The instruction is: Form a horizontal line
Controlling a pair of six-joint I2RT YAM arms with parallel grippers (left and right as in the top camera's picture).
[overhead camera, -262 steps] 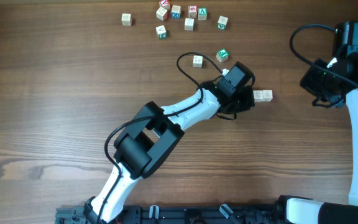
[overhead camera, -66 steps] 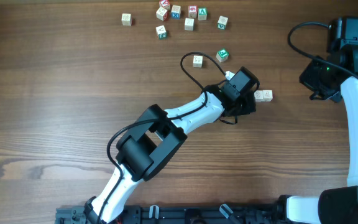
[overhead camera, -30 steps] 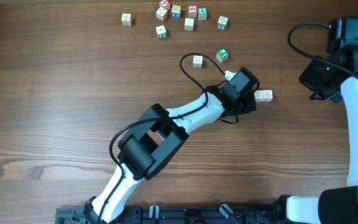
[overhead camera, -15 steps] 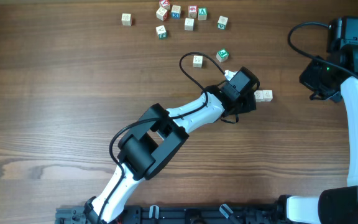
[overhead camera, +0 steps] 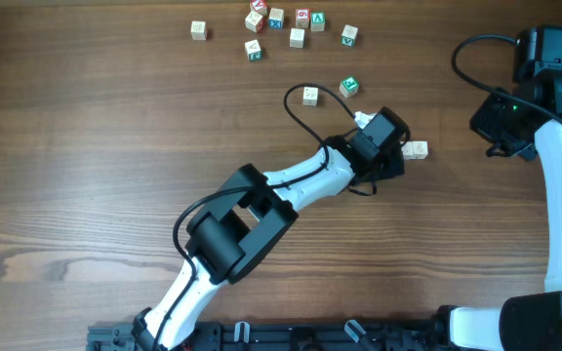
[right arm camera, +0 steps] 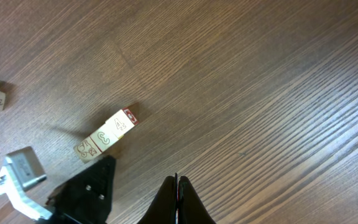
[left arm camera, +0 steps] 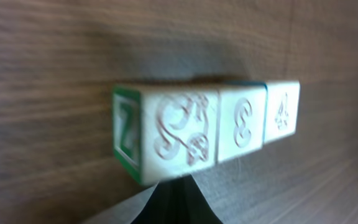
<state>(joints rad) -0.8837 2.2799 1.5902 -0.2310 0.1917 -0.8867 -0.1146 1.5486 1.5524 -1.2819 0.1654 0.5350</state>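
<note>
Left claw (left arm camera: pixel 174 200) pinched together beside the row of three blocks (left arm camera: pixel 210 127).
Its tip sits just by the end block; the three touch side by side on the wooden table (overhead camera: pixel 86 146), right of centre. The right claw (right arm camera: pixel 178 190), also pressed together, hangs well apart. Loose blocks (overhead camera: pixel 298 38) lie scattered farther off.

Table (overhead camera: pixel 86 146): dark brown wood-grain top, fills the whole overhead frame. Grain runs left to right there, with a paler looping patch at lower left. Right wrist view: same grain on the diagonal, faint straight lines crossing it at upper left. Light soft, even; shadows short and blurred.
</note>
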